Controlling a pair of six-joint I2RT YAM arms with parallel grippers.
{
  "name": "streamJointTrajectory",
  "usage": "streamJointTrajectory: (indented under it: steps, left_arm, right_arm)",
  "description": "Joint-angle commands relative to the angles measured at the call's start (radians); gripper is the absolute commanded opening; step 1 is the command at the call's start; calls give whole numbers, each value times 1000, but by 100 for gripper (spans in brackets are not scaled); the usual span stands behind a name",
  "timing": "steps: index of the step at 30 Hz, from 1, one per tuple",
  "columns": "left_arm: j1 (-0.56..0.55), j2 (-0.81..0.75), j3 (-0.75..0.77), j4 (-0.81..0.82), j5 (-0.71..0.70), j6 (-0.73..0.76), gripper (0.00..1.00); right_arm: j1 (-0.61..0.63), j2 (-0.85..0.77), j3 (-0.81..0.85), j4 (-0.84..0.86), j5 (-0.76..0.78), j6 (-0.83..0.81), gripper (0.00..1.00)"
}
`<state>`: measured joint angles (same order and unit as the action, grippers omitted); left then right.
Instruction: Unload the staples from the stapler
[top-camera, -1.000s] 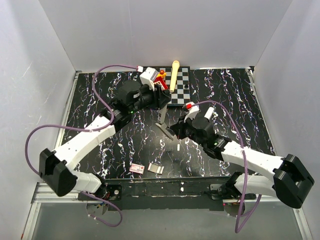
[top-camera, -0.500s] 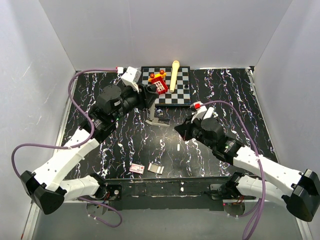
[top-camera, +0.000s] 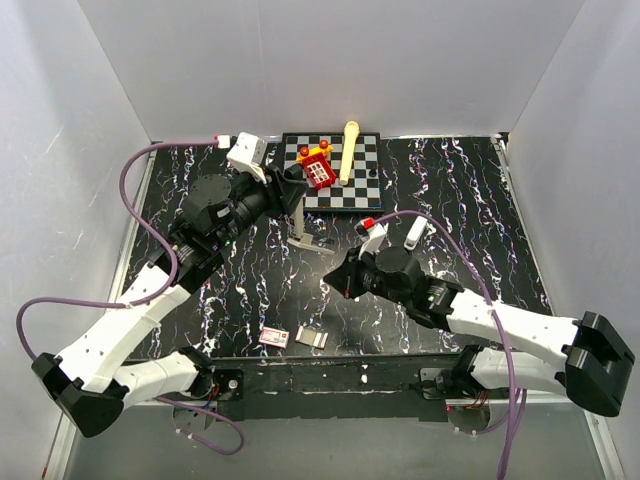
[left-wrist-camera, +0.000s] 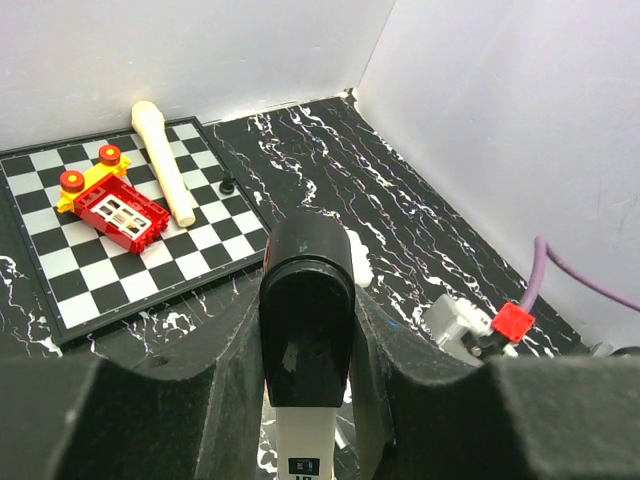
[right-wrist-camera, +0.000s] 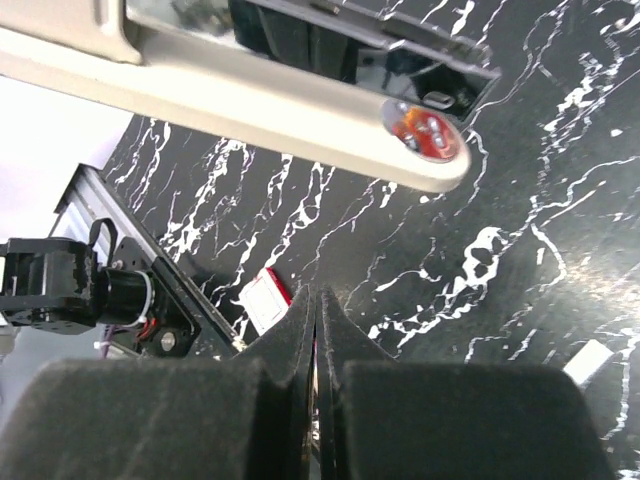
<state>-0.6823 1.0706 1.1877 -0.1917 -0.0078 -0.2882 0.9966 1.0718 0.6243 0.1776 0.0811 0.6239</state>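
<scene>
Clamped between the pads of the left pincer (top-camera: 296, 198): the stapler (left-wrist-camera: 305, 330), a little toward 12 o'clock from the middle of the tabletop (top-camera: 260, 290). Held near upright, black rounded end toward the wrist camera, pale body running down and away below it. Seen from above, hinged open, one part standing under the pincer, the other lower and reaching toward 4 o'clock. From the right wrist, a pale arm with a small orange-red disc at its tip, and above it a black channel; whether anything lies in that channel, impossible to tell.

Right pincer (right-wrist-camera: 316, 300) closed, pads pressed together with nothing between them, hanging at about 5 o'clock of the stapler and apart from it.

Down at 6 o'clock near the front edge, a short strip of staples (top-camera: 313, 338) lying loose on the tabletop, just at 3 o'clock of a small red-and-white box (top-camera: 275, 337). Box contents not visible. One more pale strip (right-wrist-camera: 585, 362) flat on the tabletop in the right wrist view.

At 12 o'clock, a checkerboard (top-camera: 365, 190) carrying a red and yellow toy (top-camera: 318, 168), a cream stick (top-camera: 349, 150) and a small black piece (left-wrist-camera: 228, 186).
</scene>
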Motion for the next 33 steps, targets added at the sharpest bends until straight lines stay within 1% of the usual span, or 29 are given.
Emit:
streamJointTrajectory:
  steps: [1, 7, 14, 15, 18, 21, 26, 31, 33]
  left_arm:
    - [0, -50, 24, 46, -34, -46, 0]
    - [0, -84, 6, 2, -37, -115, 0]
    - [0, -124, -13, -69, 8, -177, 0]
    - [1, -129, -19, -74, 43, -183, 0]
    - [1, -149, -39, -97, 72, -200, 0]
    - [0, -152, -54, -118, 113, -210, 0]
    - [1, -124, -72, -118, 212, -210, 0]
    - [1, -90, -77, -120, 207, -187, 0]
    - [1, -72, -73, -120, 184, -175, 0]
  right_arm:
    - [30, 37, 17, 112, 60, 79, 1]
    - [31, 68, 51, 129, 169, 70, 1]
    - [31, 79, 117, 73, 262, -41, 1]
    - [31, 76, 124, 68, 270, -56, 1]
    - [33, 60, 149, 54, 287, -114, 1]
    - [31, 59, 195, 34, 278, -202, 1]
    - [31, 76, 331, -61, 169, -349, 1]
    - [31, 34, 394, -141, 144, -423, 1]
    - [31, 14, 414, -208, 160, -444, 1]
